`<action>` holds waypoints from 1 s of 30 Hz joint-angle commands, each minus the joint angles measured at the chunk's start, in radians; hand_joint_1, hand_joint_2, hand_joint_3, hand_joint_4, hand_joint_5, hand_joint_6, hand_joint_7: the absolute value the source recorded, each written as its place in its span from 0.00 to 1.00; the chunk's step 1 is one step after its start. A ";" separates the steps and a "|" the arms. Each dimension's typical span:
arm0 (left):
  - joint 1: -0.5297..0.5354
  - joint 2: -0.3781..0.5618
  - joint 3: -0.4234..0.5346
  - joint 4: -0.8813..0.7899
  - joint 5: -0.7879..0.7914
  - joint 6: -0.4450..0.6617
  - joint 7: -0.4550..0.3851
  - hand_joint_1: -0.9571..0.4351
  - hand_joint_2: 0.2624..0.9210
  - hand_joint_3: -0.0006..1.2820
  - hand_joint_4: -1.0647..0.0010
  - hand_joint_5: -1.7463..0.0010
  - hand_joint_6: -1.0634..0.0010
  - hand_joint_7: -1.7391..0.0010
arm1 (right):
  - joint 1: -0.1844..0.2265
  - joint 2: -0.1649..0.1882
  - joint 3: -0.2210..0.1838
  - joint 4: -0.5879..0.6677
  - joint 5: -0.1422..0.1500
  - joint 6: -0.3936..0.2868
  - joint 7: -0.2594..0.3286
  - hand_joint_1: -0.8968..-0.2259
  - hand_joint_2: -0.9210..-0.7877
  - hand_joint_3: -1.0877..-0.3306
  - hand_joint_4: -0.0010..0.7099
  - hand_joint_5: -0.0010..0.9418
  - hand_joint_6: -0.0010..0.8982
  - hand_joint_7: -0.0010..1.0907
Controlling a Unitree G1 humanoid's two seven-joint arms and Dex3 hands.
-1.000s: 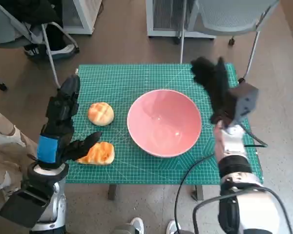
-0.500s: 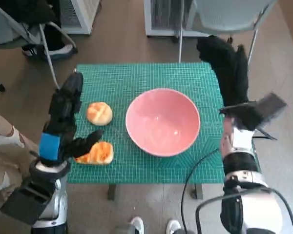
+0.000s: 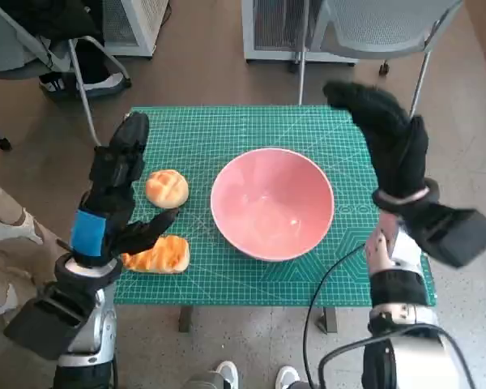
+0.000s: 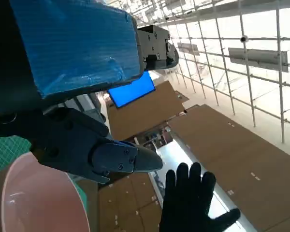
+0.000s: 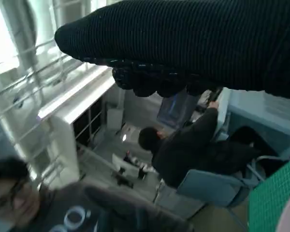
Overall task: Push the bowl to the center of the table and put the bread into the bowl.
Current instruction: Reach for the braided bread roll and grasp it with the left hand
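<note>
Left hand raised over the left side of the green cutting mat, blue tape on its back, fingers stretched toward the far edge and thumb angled out toward the bowl; spread, holding nothing. Thumb tip sits above the near bread. Left wrist view confirms the fingers apart with nothing between them.

Right hand in the black glove lifted high above the mat's right far corner, fingers extended and apart, empty. Clear of the bowl, not touching it. Left wrist view shows the same gloved hand with its fingers fanned against the ceiling.

Pink bowl upright on the mat, roughly mid-table, slightly right of centre; nothing inside it.

Two pieces of bread, both on the mat left of the bowl: round bun just beside the bowl's left rim, small gap between them; flatter golden piece nearer the front edge, partly under the left hand's thumb.

Right wrist view: glove across the top, a seated person in dark clothes beyond.
</note>
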 commanded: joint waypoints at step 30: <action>0.209 0.318 0.118 -0.613 0.621 0.691 -0.261 0.43 0.70 0.01 1.00 1.00 0.96 0.90 | 0.064 0.005 0.020 -0.079 0.043 0.055 0.010 0.43 0.00 0.43 0.21 0.00 0.24 0.08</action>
